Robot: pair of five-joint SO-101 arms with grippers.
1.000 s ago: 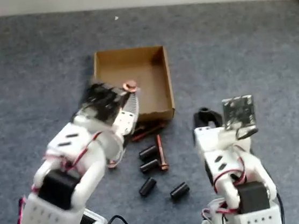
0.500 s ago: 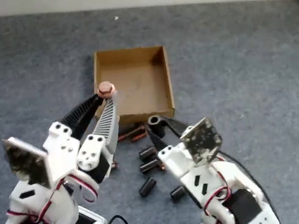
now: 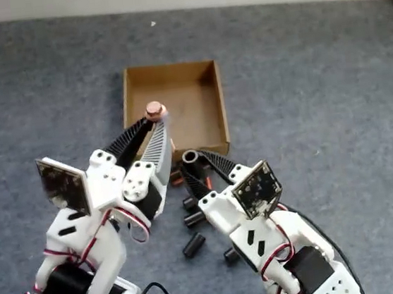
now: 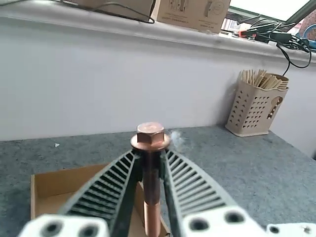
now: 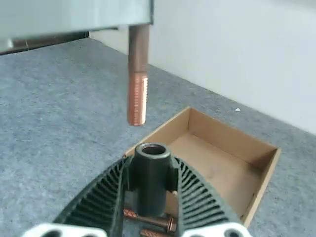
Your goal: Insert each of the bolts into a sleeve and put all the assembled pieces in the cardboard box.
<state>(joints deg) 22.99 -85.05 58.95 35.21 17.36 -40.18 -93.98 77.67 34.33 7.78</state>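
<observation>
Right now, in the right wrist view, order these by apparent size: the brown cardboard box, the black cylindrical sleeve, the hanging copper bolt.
1. The brown cardboard box: largest.
2-3. The black cylindrical sleeve and the hanging copper bolt: not ranked. The bolt looks longer, the sleeve thicker, and the sleeve sits nearer the camera.

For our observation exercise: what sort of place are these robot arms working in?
Probably a lab or office workroom: a grey carpet-covered table, a ledge with cables, and a basket of wooden sticks.

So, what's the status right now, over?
Left gripper shut on copper-coloured metal bolt, upright. Right gripper shut on black cylindrical sleeve, mouth up, below bolt tip, not touching. Nothing between them.
</observation>
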